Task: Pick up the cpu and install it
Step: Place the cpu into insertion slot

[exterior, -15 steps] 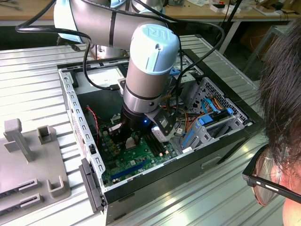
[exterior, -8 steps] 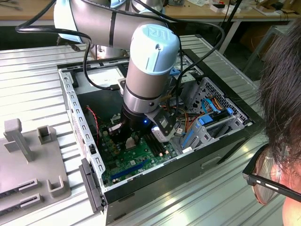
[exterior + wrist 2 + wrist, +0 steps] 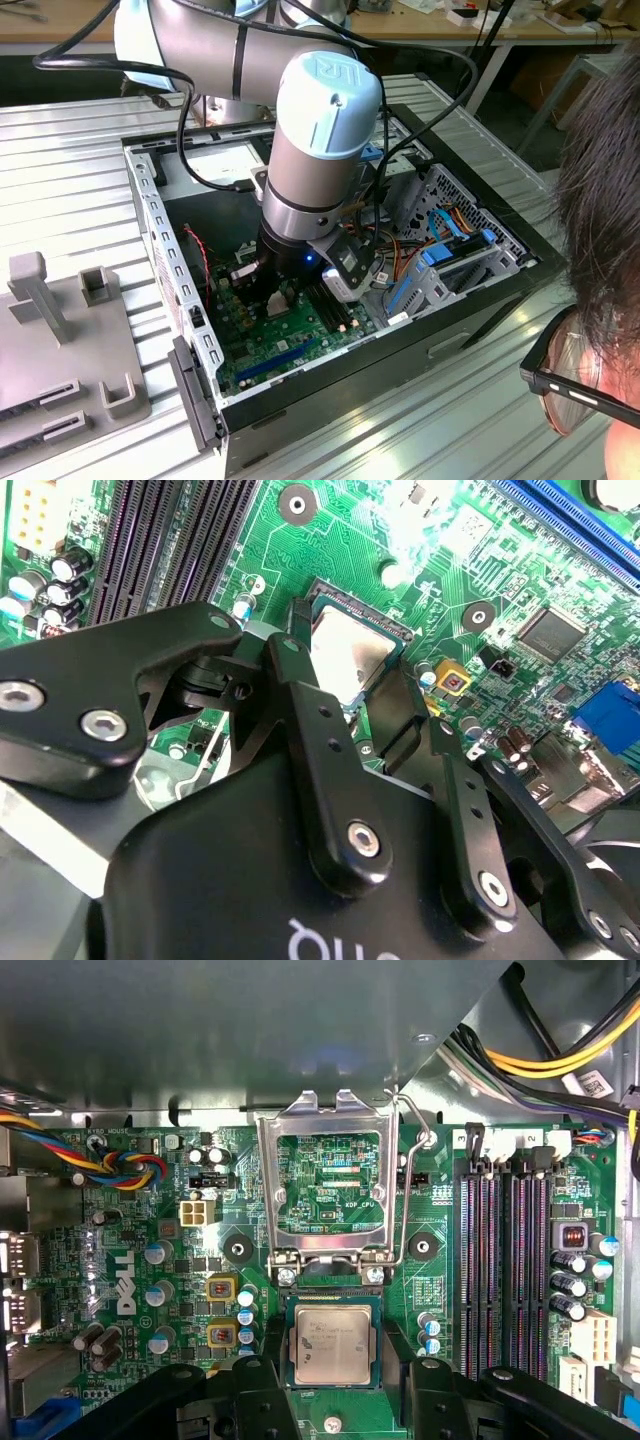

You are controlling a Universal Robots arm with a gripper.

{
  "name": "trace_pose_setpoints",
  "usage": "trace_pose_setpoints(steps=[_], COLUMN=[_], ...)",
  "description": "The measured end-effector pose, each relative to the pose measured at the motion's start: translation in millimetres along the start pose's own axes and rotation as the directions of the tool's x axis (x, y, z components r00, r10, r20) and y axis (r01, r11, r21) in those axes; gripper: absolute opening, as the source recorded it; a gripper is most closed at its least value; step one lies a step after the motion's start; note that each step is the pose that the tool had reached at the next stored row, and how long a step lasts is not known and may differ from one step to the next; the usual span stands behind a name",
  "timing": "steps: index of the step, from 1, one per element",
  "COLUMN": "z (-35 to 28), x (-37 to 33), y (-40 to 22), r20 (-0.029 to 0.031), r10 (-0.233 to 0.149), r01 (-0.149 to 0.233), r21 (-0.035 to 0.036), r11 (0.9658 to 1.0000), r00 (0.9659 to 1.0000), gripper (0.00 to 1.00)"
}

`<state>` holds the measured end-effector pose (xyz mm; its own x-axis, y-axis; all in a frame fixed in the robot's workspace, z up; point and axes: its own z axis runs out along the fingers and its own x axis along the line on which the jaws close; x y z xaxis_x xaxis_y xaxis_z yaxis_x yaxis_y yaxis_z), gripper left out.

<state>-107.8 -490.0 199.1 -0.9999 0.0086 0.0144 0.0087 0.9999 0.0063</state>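
Observation:
The cpu, a flat square chip with a dull grey metal top, lies level in the open socket on the green motherboard. In the second wrist view the cpu sits between two black fingers. My gripper is straight above it, opening around the cpu, one finger beside each of two opposite sides. The hinged silver socket frame stands flipped open beside the socket, its wire lever raised. In the exterior view the gripper reaches down into the computer case.
Long black memory slots run beside the socket. Coloured cable bundles and yellow wires hang near the case walls. The open case rests on a ribbed metal table; a person's head is at the exterior view's right.

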Motion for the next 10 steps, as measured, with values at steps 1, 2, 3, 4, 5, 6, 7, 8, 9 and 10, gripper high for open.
trace_pose_setpoints(steps=[1,2,3,4,5,6,7,8,9,10], z=[0.0,0.0,0.0,0.0,0.0,0.0,0.0,0.0,0.0,0.0], x=[0.0,0.0,0.0,0.0,0.0,0.0,0.0,0.0,0.0,0.0], y=[0.0,0.0,0.0,0.0,0.0,0.0,0.0,0.0,0.0,0.0], r20=[0.0001,0.0001,0.0001,0.0,0.0,0.0,0.0,0.0,0.0,0.0], r10=[-0.001,-0.003,-0.004,-0.006,-0.008,-0.01,-0.012,-0.016,-0.017,-0.017], r01=[0.001,0.003,0.004,0.006,0.008,0.01,0.012,0.016,0.017,0.017], r21=[0.0,0.0,0.0,0.0001,0.0001,0.0002,0.0002,0.0002,0.0002,0.0002], r11=[1.0,1.0,1.0,1.0,1.0,0.9999,0.9999,0.9999,0.9999,0.9999], r00=[1.0,1.0,1.0,1.0,1.0,0.9999,0.9999,0.9999,0.9999,0.9999], gripper=[0.47,0.47,0.47,0.47,0.47,0.47,0.47,0.47,0.47,0.47])
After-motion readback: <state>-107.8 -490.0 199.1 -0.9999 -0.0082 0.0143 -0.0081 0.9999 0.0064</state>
